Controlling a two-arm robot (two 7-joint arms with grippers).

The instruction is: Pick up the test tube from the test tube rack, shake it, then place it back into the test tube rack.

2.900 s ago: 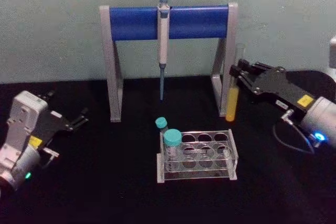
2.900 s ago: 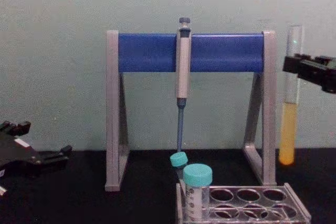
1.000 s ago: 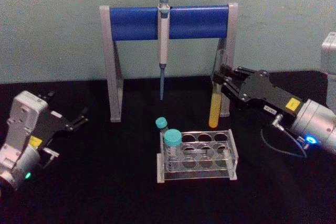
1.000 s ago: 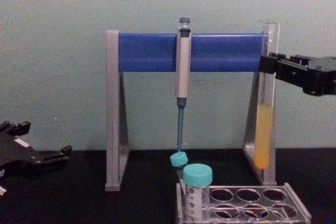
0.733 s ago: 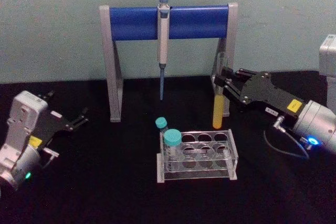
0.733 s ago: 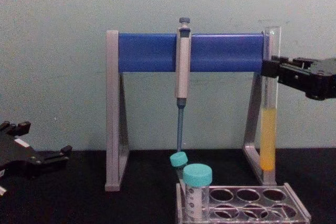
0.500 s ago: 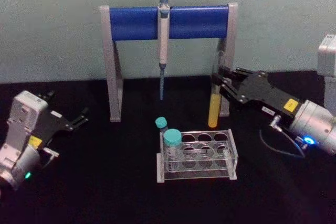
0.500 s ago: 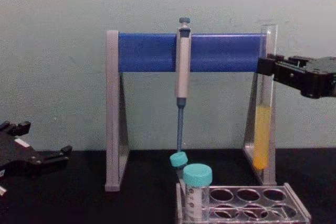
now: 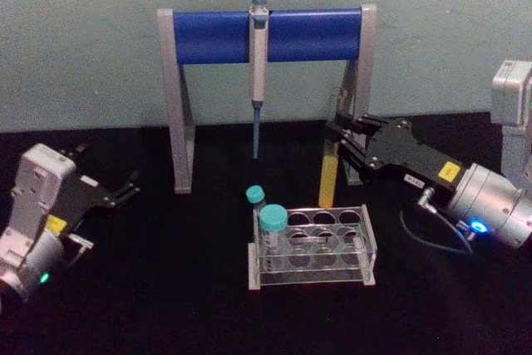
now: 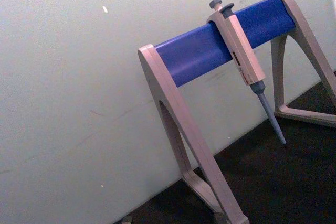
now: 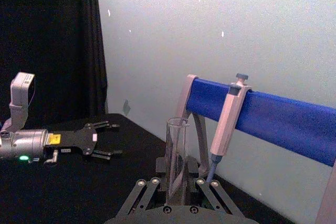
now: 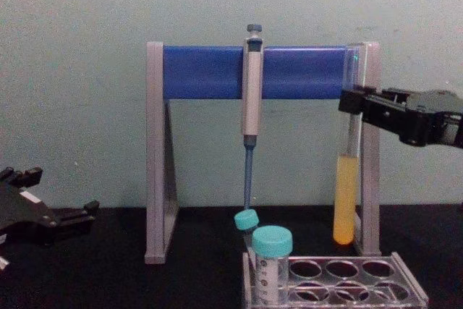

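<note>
Chest view: right gripper (image 12: 352,103) is pinching the long clear glass test tube with yellow liquid (image 12: 345,200) near its top, so the tube hangs upright below the fingers. It's drifted left and lower since a moment ago and is now near the low translucent grey plastic rack (image 12: 411,278). Looks like it's lining up to reinsert. Left gripper (image 9: 119,191) is parked far left, fingers spread.

The head camera looked forward and down from above, with the test tube rack (image 9: 368,248) lying below the right gripper (image 9: 336,145). The chest camera sat lower and looked level across the table. It shared that rack and the blue-barred stand (image 12: 202,72) behind the gripper. The right wrist camera peered close past the test tube (image 11: 177,150) pinched in its own fingers toward the same stand, which the left wrist camera also faced, tilted, from low down.
</note>
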